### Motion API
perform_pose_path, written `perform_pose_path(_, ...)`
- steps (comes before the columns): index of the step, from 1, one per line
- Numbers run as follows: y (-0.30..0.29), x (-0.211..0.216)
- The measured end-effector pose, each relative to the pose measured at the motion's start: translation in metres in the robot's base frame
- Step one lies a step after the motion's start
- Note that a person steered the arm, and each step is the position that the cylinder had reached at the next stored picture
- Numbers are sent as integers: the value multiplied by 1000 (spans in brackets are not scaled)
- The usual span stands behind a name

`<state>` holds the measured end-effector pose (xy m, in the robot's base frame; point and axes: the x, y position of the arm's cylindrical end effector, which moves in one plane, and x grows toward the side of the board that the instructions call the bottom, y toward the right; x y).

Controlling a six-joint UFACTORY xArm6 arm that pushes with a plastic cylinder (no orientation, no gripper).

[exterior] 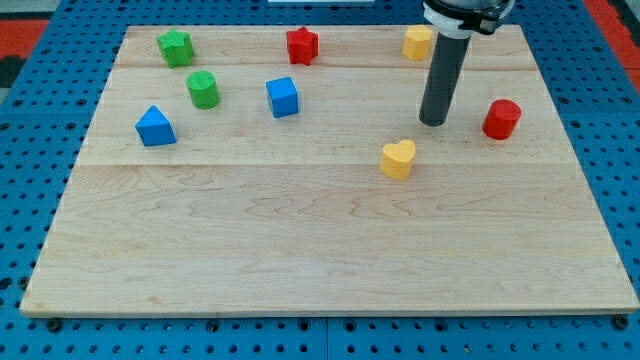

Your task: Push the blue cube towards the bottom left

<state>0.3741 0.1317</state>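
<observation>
The blue cube (283,97) sits on the wooden board (320,250) in the upper middle-left. My tip (433,122) rests on the board far to the cube's right, between a yellow heart (398,159) below-left of it and a red cylinder (501,119) to its right. The rod rises straight up from the tip to the view's top edge. The tip touches no block.
A blue triangular block (155,127) lies left of the cube, with a green cylinder (203,90) between them. A green star-like block (175,47), a red star (302,45) and a yellow block (417,43) line the top edge.
</observation>
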Motion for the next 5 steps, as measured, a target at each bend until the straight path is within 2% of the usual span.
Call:
perform_pose_path(2,-66,-52)
perform_pose_path(3,-117,-70)
perform_pose_path(4,-180,-55)
perform_pose_path(5,-202,-55)
